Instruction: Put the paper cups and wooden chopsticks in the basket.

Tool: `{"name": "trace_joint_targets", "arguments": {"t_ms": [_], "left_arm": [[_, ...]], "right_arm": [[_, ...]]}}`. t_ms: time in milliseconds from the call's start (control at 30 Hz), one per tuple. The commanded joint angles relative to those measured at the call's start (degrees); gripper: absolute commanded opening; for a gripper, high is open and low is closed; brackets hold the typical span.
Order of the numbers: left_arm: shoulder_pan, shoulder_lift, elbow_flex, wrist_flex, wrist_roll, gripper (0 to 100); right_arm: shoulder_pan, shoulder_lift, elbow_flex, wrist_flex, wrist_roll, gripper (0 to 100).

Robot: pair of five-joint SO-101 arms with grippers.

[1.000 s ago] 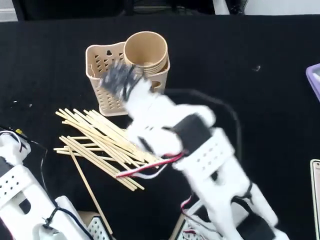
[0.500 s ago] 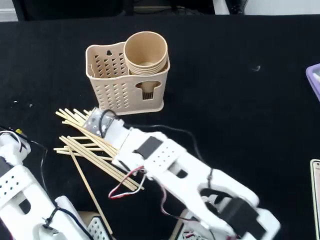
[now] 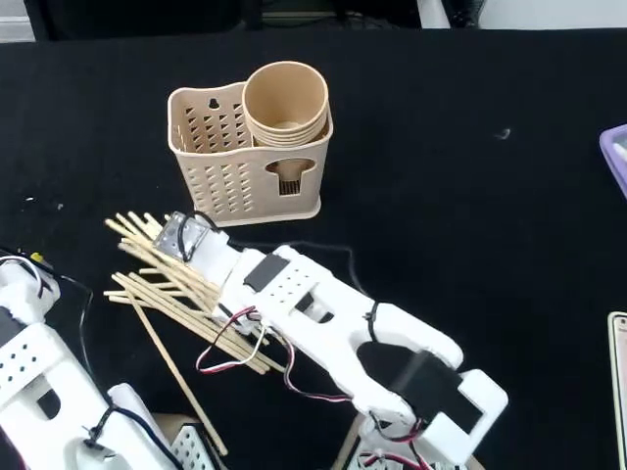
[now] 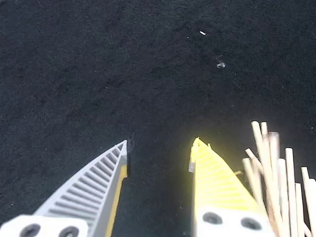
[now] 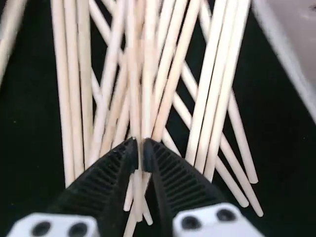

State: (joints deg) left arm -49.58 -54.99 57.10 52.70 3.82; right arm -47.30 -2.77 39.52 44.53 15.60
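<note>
My right end effector (image 5: 140,144) has dropped from the basket (image 3: 220,181) onto the chopsticks (image 3: 162,292) heaped near the bench's (image 3: 490,245) front left edge, its fingers nearly closed and pinching one. The cups (image 3: 285,98) sit in the basket. My left end effector (image 4: 159,145) hangs open beside the pile.

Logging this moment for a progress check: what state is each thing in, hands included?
basket: upright on the table.
cups: stacked, upright in the basket.
chopsticks: loose pile on the table, outside the basket.
right hand: shut on chopsticks in the pile.
left hand: open, holding nothing.
</note>
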Motion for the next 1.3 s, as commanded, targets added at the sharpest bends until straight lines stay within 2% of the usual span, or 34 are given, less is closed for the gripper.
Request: {"name": "trace_joint_targets", "arguments": {"t_ms": [0,167,433,600,667,800,933,1200,1267], "left_arm": [[0.7,-0.7,-1.0,-0.9,0.3,21],[0.7,-0.7,-1.1,-0.9,0.3,21],[0.7,-0.7,-1.2,-0.9,0.3,21],[0.7,-0.6,-1.2,-0.9,0.3,21],[0.7,-0.6,-1.2,-0.9,0.3,21],[0.7,-0.6,-1.2,-0.9,0.3,21],[0.7,-0.6,-1.1,-0.9,0.3,21],[0.7,-0.6,-1.2,-0.9,0.3,21],[0.7,-0.6,-1.2,-0.9,0.3,21]], "right_arm": [[-0.4,-3.6,-1.3,3.6,0.4,1.1],[-0.3,-11.6,2.9,8.9,1.6,1.1],[-0.4,-17.4,11.6,4.1,3.5,1.6],[-0.7,-17.2,6.7,3.7,-2.0,16.7],[-0.7,-15.9,4.6,2.8,-1.9,20.8],[-0.7,-8.0,1.6,-1.6,-2.0,18.1],[-1.1,-0.8,-2.2,-1.8,-2.0,17.0],[-0.7,1.7,-2.4,0.2,-1.0,16.1],[-0.7,1.5,-2.4,1.9,0.7,9.6]]}}
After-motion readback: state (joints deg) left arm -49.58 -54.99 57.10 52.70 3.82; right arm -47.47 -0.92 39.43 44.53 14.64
